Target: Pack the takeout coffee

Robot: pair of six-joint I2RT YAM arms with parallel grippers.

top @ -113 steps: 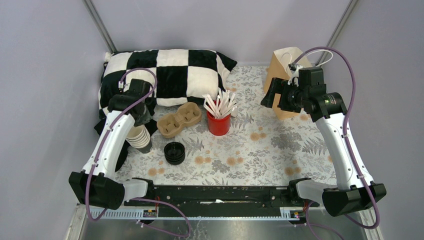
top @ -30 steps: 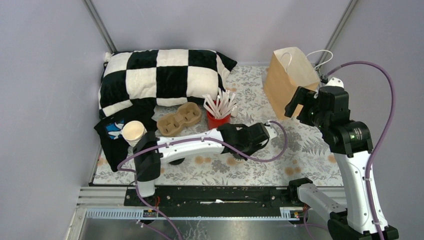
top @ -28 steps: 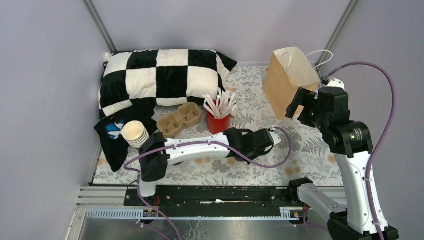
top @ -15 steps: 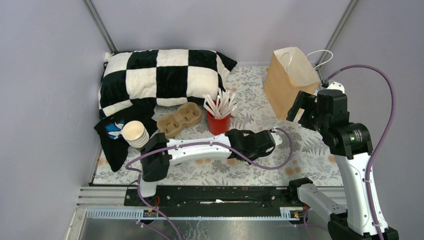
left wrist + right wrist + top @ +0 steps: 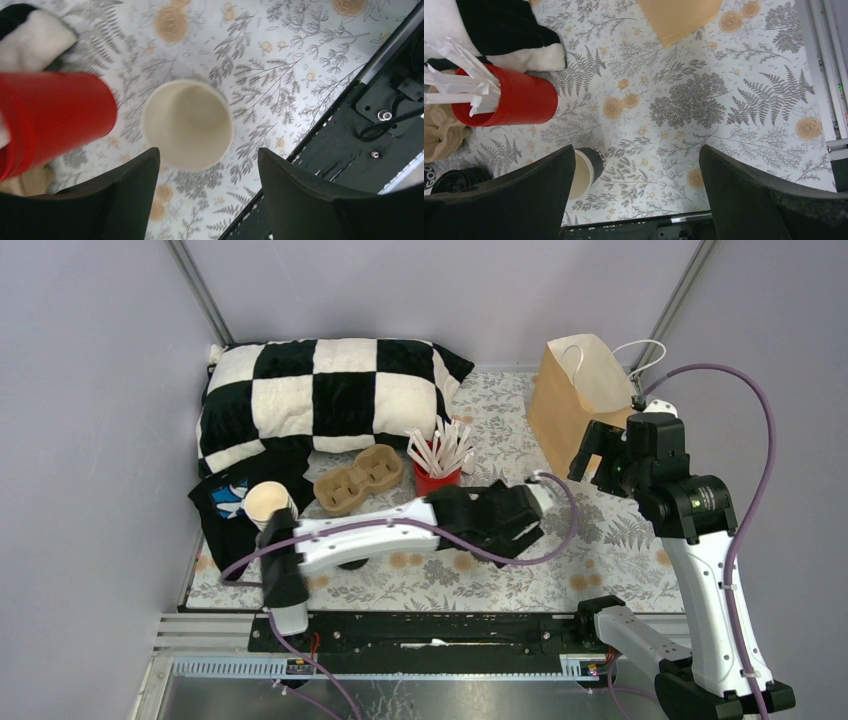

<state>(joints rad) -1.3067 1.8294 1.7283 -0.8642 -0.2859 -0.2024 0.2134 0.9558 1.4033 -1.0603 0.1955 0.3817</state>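
At the far left the stack of lidless cups (image 5: 266, 506) stands just beside the pulp carrier (image 5: 358, 478), whose two wells look unfilled. Past the red cup (image 5: 52, 117) of straws, one paper cup (image 5: 188, 125) stands upright about mid-bench (image 5: 280, 75). It is dark-sided in the right wrist view, pale inside and has no lid. It seems empty, though the left wrist view is soft.

The left claw (image 5: 208, 154) hangs directly above it, spread wider than the rim and gripping nothing, so the cup rests on its own. I judge this an early stage: a single cup set out, neither capped nor in the carrier. The next move would call for a lid from the black lids (image 5: 459, 180), pressed squarely onto the rim. The cup would need steadying, since it looks light and likely to tip.

Further right, the right claw (image 5: 636, 150) hovers wide open and empty near the paper bag (image 5: 580, 390), which stands upright at the back.
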